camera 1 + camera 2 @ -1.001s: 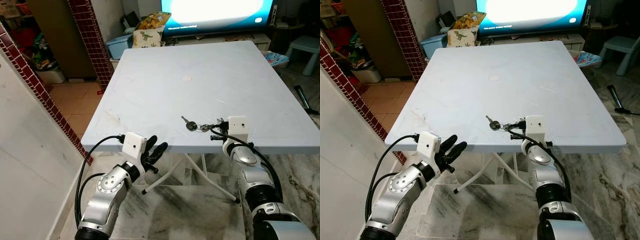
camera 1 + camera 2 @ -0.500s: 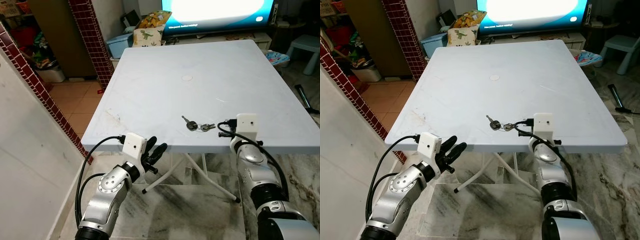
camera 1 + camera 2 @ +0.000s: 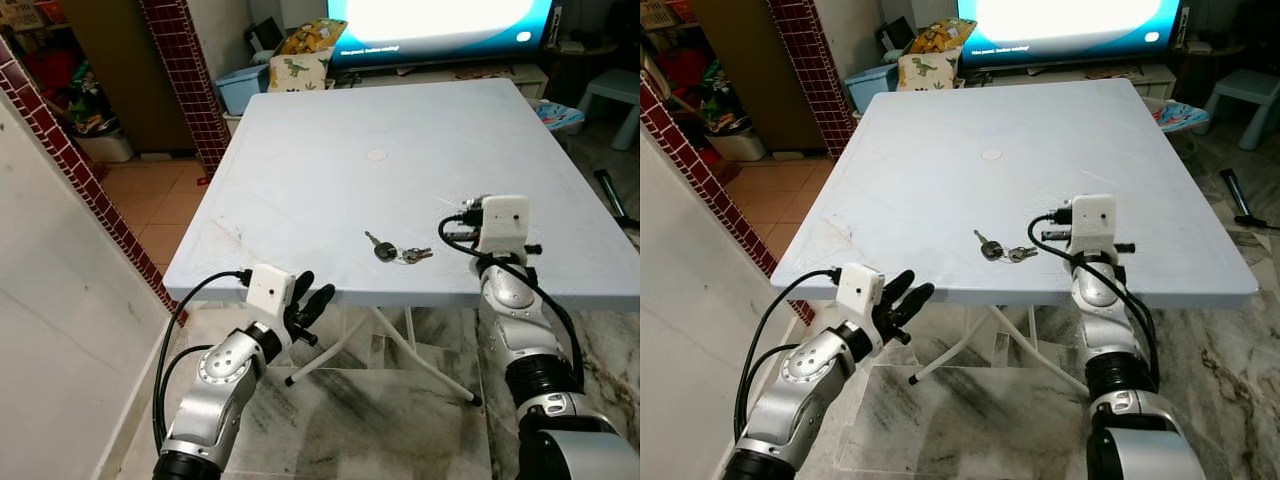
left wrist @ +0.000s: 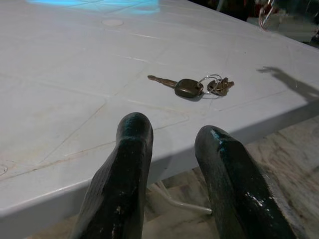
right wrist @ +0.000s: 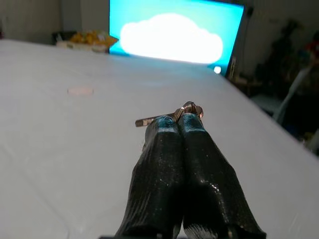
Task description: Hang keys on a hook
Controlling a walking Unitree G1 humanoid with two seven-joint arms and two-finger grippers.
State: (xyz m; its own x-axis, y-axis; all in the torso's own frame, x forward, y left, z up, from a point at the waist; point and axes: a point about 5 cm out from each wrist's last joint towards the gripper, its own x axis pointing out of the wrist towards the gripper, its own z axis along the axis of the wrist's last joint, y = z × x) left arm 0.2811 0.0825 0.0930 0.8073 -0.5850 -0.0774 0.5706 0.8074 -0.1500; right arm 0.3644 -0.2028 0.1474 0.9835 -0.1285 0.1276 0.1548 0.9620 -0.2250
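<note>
1. You face a white tabletop (image 3: 330, 160) whose near edge runs right in front of you; most of its surface lies bare, with open room toward the far edge and both side edges.
2. Your left gripper (image 3: 312, 303) sits just above the near edge, toward the near left corner, off the tabletop. Its jaws stand spread, with a clear gap between the two black fingers (image 4: 130, 164).
3. Your right gripper (image 5: 179, 122) is raised over the tabletop close to the near edge, toward the right side. Its jaws are pressed together, tip to tip, with a key on a ring held between them, and they point toward the far edge.
4. The keys (image 3: 396, 250) lie flat on the tabletop a little in from the near edge, roughly midway along it and between your two grippers. They touch neither one.
5. The bunch is a dark-headed key with its blade pointing toward the far left, joined by a thin ring to smaller metal keys on the right.
6. A small round mark (image 3: 376, 155) sits near the tabletop's middle, well apart from the keys.
7. Beyond the far edge a lit screen (image 3: 440, 18) glows. A red brick pillar (image 3: 185, 70) stands off the far left corner, and a pale wall (image 3: 50, 300) runs close along your left.
</note>
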